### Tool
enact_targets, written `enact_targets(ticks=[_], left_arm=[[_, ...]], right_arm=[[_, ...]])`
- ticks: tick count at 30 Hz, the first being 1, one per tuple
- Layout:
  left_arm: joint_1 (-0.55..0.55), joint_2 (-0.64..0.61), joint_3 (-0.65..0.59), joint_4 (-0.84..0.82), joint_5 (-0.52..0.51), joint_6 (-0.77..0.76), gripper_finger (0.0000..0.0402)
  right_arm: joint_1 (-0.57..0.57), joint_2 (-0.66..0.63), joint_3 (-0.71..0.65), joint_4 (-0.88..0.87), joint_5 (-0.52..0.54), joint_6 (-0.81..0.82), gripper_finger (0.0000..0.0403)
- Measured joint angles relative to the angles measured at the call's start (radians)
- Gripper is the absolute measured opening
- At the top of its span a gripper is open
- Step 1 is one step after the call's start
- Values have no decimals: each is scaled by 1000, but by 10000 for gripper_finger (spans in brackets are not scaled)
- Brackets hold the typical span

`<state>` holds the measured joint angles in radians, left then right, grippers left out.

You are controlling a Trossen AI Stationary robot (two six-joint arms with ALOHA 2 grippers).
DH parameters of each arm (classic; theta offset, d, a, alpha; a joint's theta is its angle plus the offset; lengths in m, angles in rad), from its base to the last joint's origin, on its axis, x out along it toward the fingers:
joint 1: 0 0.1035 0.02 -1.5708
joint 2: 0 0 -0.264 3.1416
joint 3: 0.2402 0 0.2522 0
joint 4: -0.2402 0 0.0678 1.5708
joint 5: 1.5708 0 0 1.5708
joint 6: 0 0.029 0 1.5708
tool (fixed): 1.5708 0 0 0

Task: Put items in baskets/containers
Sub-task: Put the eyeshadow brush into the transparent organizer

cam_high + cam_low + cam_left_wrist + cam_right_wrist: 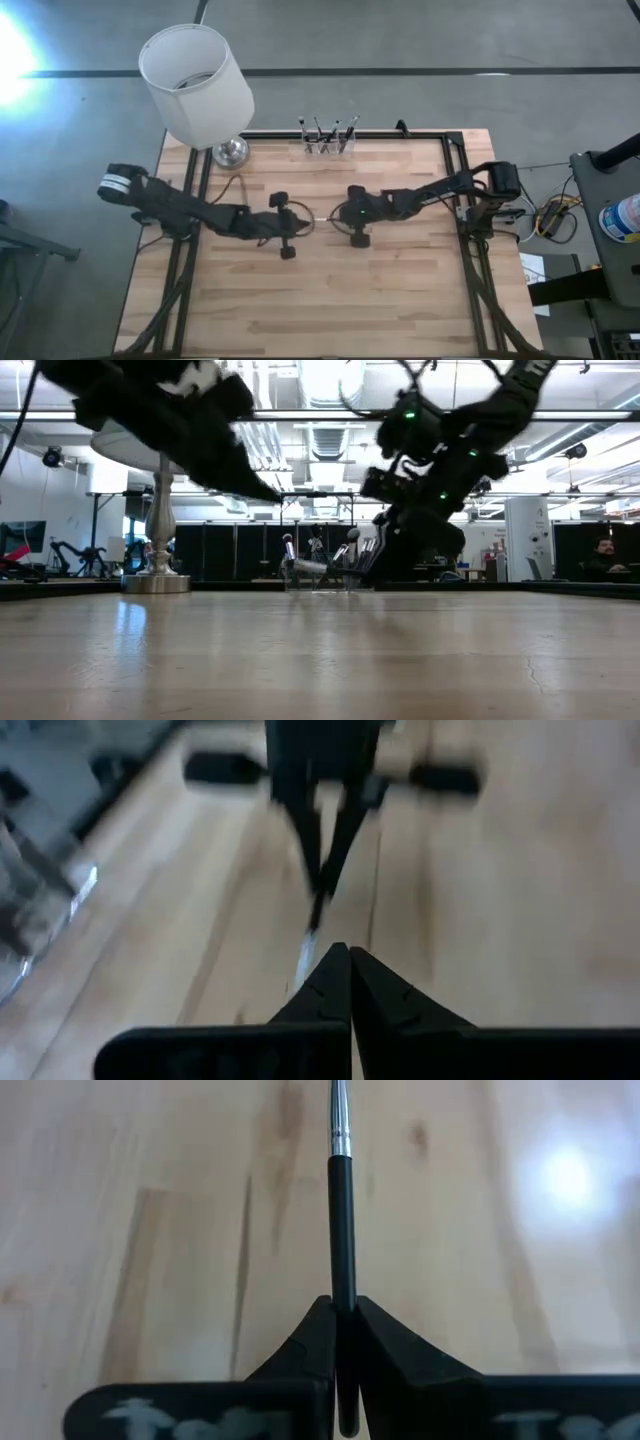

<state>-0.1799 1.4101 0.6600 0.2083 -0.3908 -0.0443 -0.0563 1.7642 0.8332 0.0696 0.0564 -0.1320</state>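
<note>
From above, my left gripper (303, 219) hangs higher over the table (400, 300) than my right gripper, which alone holds a brush (320, 217), its long axis running arm to arm. The clear holder (329, 145) sits well apart at the far edge. My left wrist camera shows my fingers (330, 982) clenched on nothing, the brush's silver end beyond them. My right wrist camera shows my fingers (315, 1335) clamping the brush's black handle (343, 1230), pointing straight ahead.
</note>
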Motion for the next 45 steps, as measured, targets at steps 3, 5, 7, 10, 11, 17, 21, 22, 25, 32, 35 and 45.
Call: enact_targets(ticks=[3, 5, 7, 10, 11, 17, 21, 22, 25, 32, 35, 45], left_arm=[[-9, -61, -102, 250, 14, -27, 0], [-8, -82, -185, 453, 34, -53, 0], [-3, -91, -263, 637, 38, -70, 0], [4, -99, -347, 845, 38, -93, 0], [4, -102, -362, 887, 38, -94, 0], [4, -112, -373, 937, 66, -89, 0], [4, -111, -337, 888, 72, -85, 0], [4, -108, -325, 868, 72, -83, 0], [1, -108, -289, 784, 24, -96, 0], [1, -106, -196, 641, -55, -137, 51], [2, -105, -189, 701, 12, -119, 79], [2, -84, -188, 858, 162, -83, 116]], right_arm=[[-1, -44, -103, 193, 1, 24, 15], [0, -70, -177, 361, -1, 45, 15], [3, -89, -239, 555, -1, 76, 15], [15, -95, -306, 844, -1, 131, 15], [22, -95, -322, 915, -2, 144, 15], [64, -95, -318, 1040, -3, 158, 15], [86, -95, -281, 1002, -3, 135, 15], [88, -95, -275, 990, 0, 129, 15], [89, -95, -260, 955, 22, 125, 15], [96, -95, -255, 969, 23, 128, 15], [101, -95, -256, 1001, 23, 130, 15], [145, -93, -243, 1112, 25, 152, 15]])
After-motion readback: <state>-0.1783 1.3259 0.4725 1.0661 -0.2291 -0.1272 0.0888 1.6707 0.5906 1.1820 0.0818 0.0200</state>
